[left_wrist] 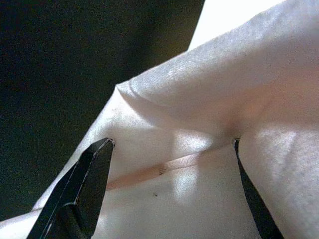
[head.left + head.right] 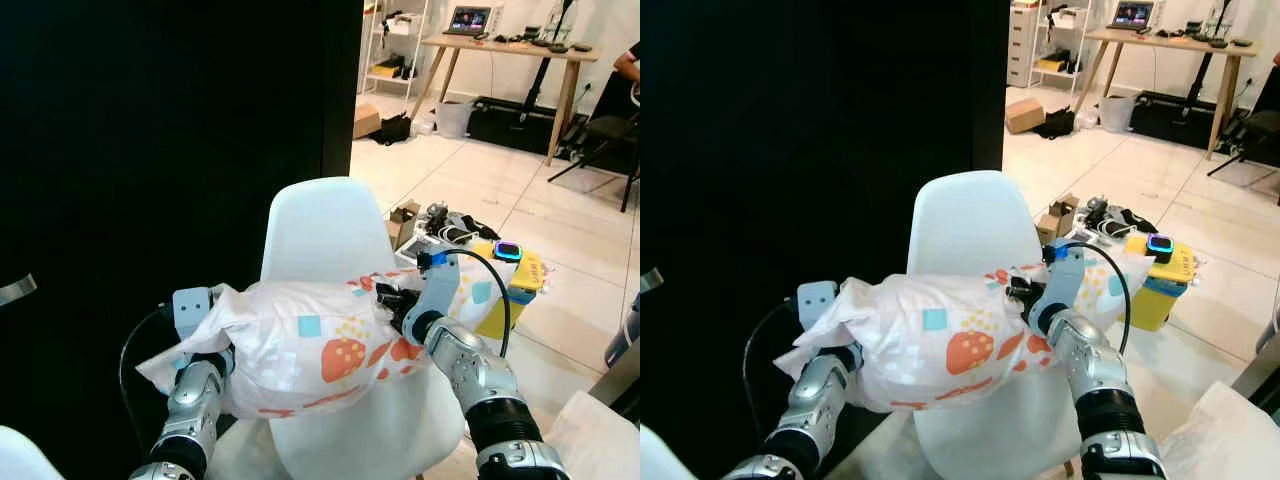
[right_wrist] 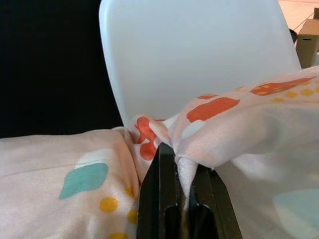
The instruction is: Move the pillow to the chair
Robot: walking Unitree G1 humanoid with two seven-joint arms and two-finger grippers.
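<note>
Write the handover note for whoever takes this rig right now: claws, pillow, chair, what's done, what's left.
Right claw: shut on a bunched fold of the pillow.
Left claw: fingers spread with pillow fabric between them, at the pillow's other end; whether they grip it cannot be told.
Pillow: carried between both arms, right in front of the white chair backrest, above the seat.
Done: pillow picked up and brought to the chair.
Left: lower it onto the seat, open both claws, pull the arms back.
</note>
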